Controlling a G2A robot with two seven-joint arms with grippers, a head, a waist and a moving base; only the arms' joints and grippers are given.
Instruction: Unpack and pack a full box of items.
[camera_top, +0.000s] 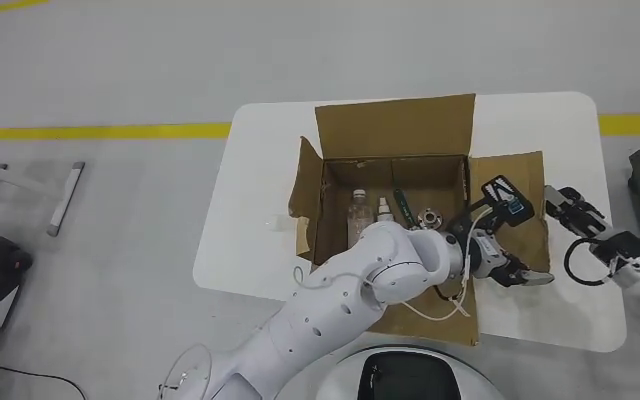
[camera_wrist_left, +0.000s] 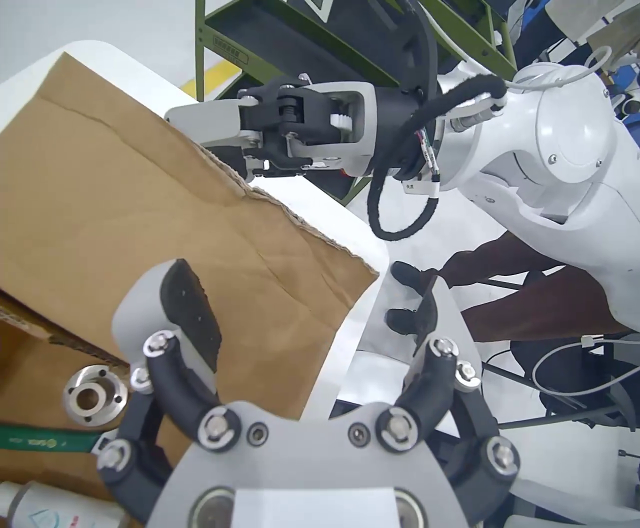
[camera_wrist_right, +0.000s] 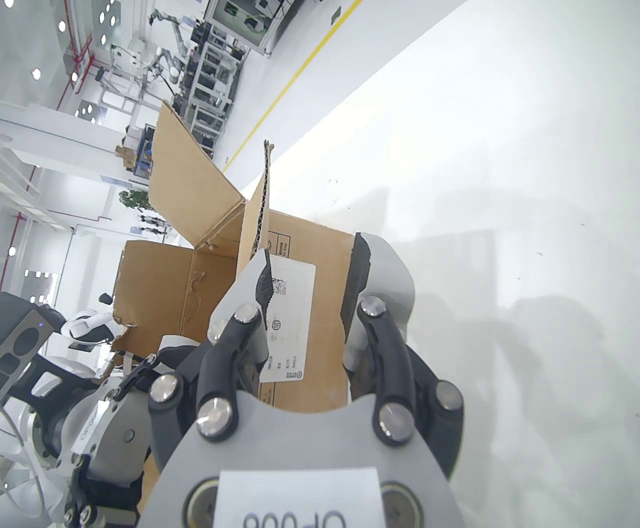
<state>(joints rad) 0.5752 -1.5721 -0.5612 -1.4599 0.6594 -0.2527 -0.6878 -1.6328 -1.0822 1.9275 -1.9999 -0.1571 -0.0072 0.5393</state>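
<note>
Bright, even overhead light in all views, no hard shadows. Top view: white table (camera_top: 250, 220) and grey floor (camera_top: 120, 60) are lit flat, w/ the table nearly washed out. The box (camera_top: 395, 130) is darker inside than on its flaps, esp. along the walls; contents dim but readable.

Right wrist view: table (camera_wrist_right: 500, 125) glares almost pure white, and ceiling lamps (camera_wrist_right: 62, 25) show as small bright spots in the hall behind.

Left wrist view: box flap (camera_wrist_left: 150, 200) is matte and evenly lit, no glare; the metal ring (camera_wrist_left: 92, 395) carries small highlights.

Both wrist cams are wide-angle: near fingers (camera_wrist_left: 192, 310) loom large and edges bow toward the borders.
</note>
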